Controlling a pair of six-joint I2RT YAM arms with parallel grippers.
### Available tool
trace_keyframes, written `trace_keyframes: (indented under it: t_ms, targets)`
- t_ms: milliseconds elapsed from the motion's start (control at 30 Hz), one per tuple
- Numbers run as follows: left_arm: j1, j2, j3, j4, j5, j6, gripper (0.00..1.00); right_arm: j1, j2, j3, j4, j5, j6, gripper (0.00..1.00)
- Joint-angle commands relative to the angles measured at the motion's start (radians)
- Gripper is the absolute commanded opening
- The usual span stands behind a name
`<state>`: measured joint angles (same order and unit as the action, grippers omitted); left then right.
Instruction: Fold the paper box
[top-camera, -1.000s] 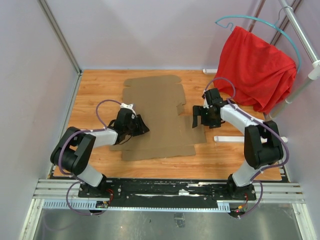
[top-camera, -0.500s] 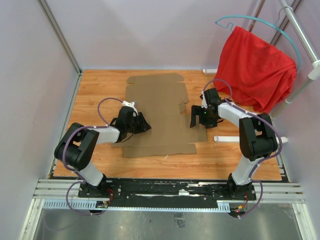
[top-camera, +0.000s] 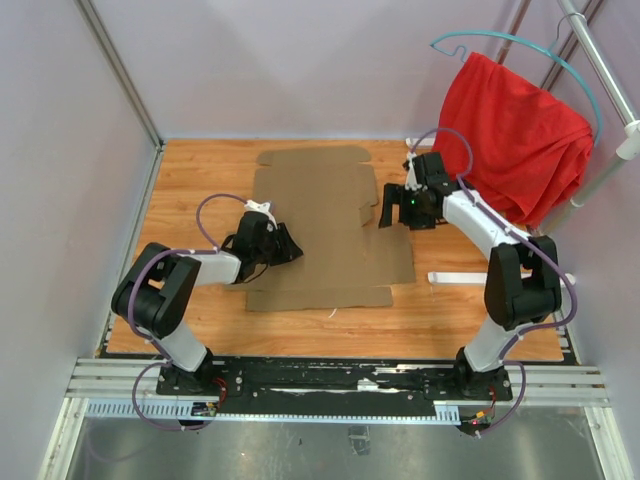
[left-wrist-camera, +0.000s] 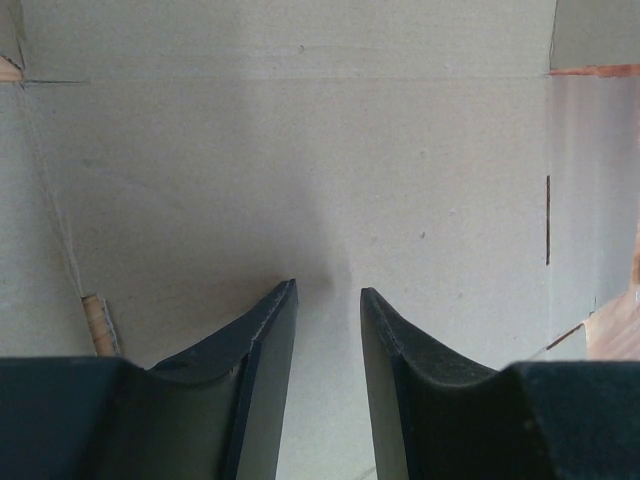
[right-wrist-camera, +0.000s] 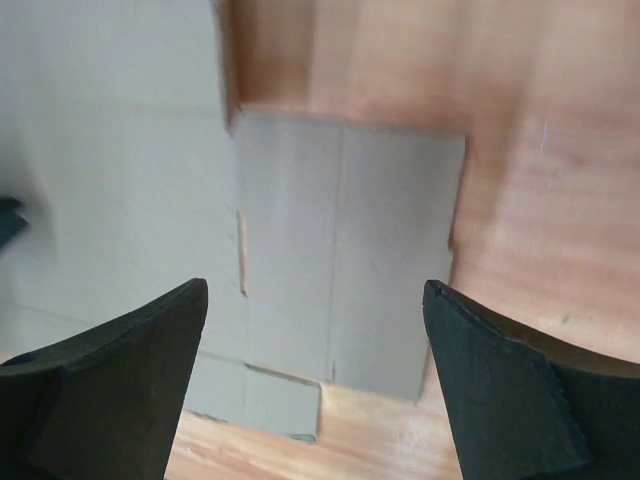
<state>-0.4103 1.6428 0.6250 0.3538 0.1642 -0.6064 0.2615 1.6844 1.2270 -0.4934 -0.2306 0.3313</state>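
Observation:
The paper box (top-camera: 325, 225) is a flat brown cardboard sheet with flaps and slots, lying on the wooden table (top-camera: 190, 180). My left gripper (top-camera: 288, 249) rests low on the sheet's left part. In the left wrist view its fingers (left-wrist-camera: 328, 288) stand a little apart, with only bare cardboard (left-wrist-camera: 300, 150) under and between them. My right gripper (top-camera: 396, 207) hovers over the sheet's right edge. It is wide open (right-wrist-camera: 314, 285) above a creased side flap (right-wrist-camera: 345, 230) and holds nothing.
A red cloth (top-camera: 510, 130) hangs on a teal hanger at the back right, beside a metal rack pole (top-camera: 605, 75). A white strip (top-camera: 455, 278) lies on the table near the right arm. Pale walls close the left and back sides.
The right gripper has moved toward the back along the sheet's right edge, and its jaws have narrowed a little. The left gripper and the sheet have shifted slightly to the right.

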Motion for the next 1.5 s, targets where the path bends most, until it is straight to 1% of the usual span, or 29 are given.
trace_keyframes:
  t_ms: [0, 67, 133, 300, 333, 433, 567, 633, 700, 800, 833, 967, 1067, 1167, 1333, 1400, 1467]
  targets:
    - [-0.01, 0.061, -0.021, -0.14, -0.033, 0.033, 0.4, 0.046, 0.085, 0.194, -0.088, 0.032, -0.034, 0.89]
    - [-0.01, 0.059, -0.016, -0.147, -0.036, 0.034, 0.4, 0.046, 0.12, 0.243, -0.102, 0.002, -0.03, 0.88]
    - [-0.01, 0.06, -0.01, -0.153, -0.037, 0.036, 0.4, 0.048, 0.137, 0.267, -0.128, 0.039, -0.024, 0.88]
    - [-0.01, 0.06, -0.007, -0.154, -0.036, 0.035, 0.4, 0.047, 0.147, 0.215, -0.152, 0.15, -0.016, 0.93]
    - [-0.01, 0.061, -0.006, -0.155, -0.035, 0.035, 0.4, 0.047, 0.148, 0.2, -0.143, 0.147, -0.016, 0.94]
    - [-0.01, 0.062, -0.009, -0.15, -0.034, 0.032, 0.4, 0.053, 0.126, 0.131, -0.046, 0.046, -0.028, 0.94]
    - [-0.01, 0.048, -0.018, -0.148, -0.029, 0.025, 0.39, 0.099, 0.111, 0.102, -0.015, 0.054, -0.047, 0.92]
    - [-0.01, 0.009, -0.032, -0.138, -0.035, 0.01, 0.39, 0.121, 0.126, 0.11, -0.023, 0.058, -0.053, 0.91]
    - [-0.01, -0.059, -0.049, -0.13, -0.058, -0.009, 0.41, 0.139, 0.141, 0.112, -0.017, 0.064, -0.048, 0.9]
    - [-0.009, -0.19, -0.036, -0.178, -0.16, -0.017, 0.5, 0.156, 0.149, 0.105, 0.011, 0.078, -0.034, 0.9]
    - [-0.009, -0.231, -0.02, -0.21, -0.205, -0.01, 0.51, 0.158, 0.153, 0.109, 0.019, 0.087, -0.031, 0.9]
    - [-0.006, -0.35, 0.078, -0.335, -0.342, 0.034, 0.54, 0.159, 0.208, 0.21, -0.002, 0.127, -0.032, 0.89]
    - [0.0, -0.397, 0.141, -0.395, -0.393, 0.058, 0.55, 0.159, 0.301, 0.337, -0.055, 0.114, -0.035, 0.88]
    - [0.021, -0.407, 0.181, -0.443, -0.412, 0.068, 0.56, 0.162, 0.404, 0.472, -0.112, 0.106, -0.044, 0.86]
    - [0.074, -0.415, 0.19, -0.47, -0.365, 0.063, 0.57, 0.166, 0.526, 0.647, -0.214, 0.137, -0.058, 0.74]
    - [0.076, -0.426, 0.186, -0.472, -0.366, 0.063, 0.57, 0.167, 0.55, 0.68, -0.237, 0.15, -0.063, 0.7]
    - [0.076, -0.435, 0.183, -0.471, -0.365, 0.063, 0.57, 0.167, 0.562, 0.693, -0.241, 0.143, -0.071, 0.62]
